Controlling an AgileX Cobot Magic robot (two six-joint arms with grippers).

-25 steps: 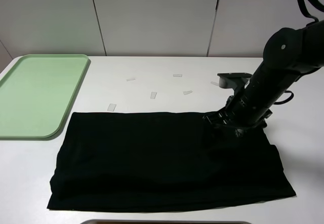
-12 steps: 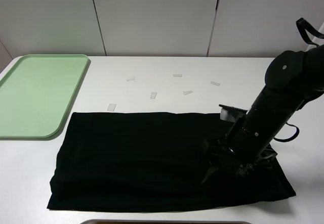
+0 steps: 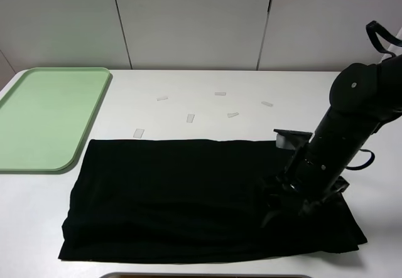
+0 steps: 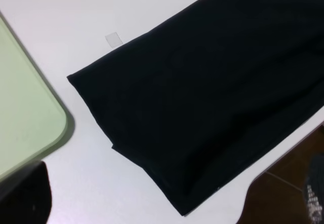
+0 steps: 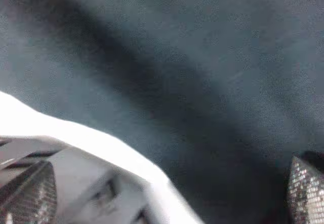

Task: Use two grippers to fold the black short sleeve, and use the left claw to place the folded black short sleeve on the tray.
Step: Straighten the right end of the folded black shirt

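The black short sleeve lies flat as a long folded band across the near half of the white table; it also fills the left wrist view and the right wrist view. My right gripper is over the shirt's right part, jaws wide open, with its two textured fingertips far apart well above the cloth and nothing between them. The left claw is out of the high view; its fingers sit at the frame's corners, open and empty, above the shirt's left end. The tray sits empty at the far left.
Several small pale tape strips lie on the table beyond the shirt's far edge. White wall panels stand behind the table. The tray's rounded corner is close to the shirt's left end. The table's near edge runs just past the shirt.
The right arm has swung from the shirt's far edge toward the near side over its right part; it is still moving. The shirt looks unchanged.
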